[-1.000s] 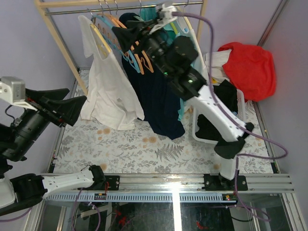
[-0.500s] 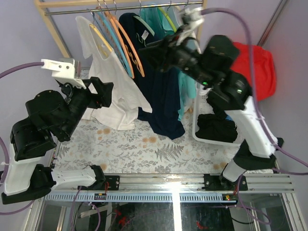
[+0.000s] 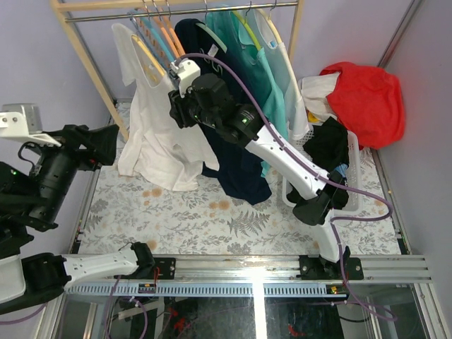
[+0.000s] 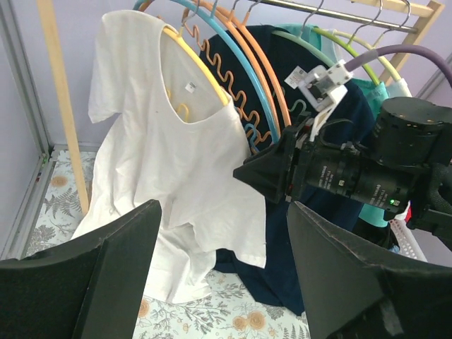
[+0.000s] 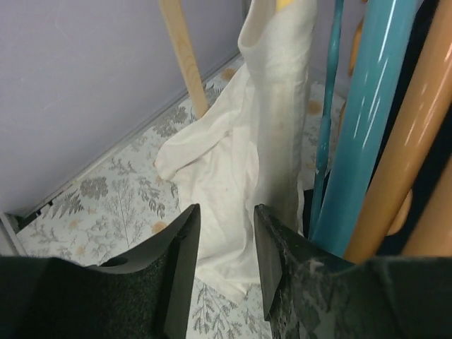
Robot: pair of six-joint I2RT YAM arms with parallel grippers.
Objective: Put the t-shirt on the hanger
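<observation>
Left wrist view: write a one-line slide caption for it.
White t-shirt hangs on the yellow hanger at the rail; right hand hovers beside it.

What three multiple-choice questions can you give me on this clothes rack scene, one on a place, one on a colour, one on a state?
1. Where is the t-shirt?
A. On the hanger at the left end of the rail
B. In a basket
C. Folded flat on the table

2. What colour is the cloth heap at the far right?
A. Green
B. Red
C. Yellow

3. How do the jaws of the left gripper stand?
A. Shut on a sleeve
B. Shut on a hook
C. Open and empty

Answers:
1 A, its neck sits over the pale yellow hanger on the rail.
2 B, it is plainly bright red.
3 C, the left wrist view shows them wide apart with nothing between.
</observation>
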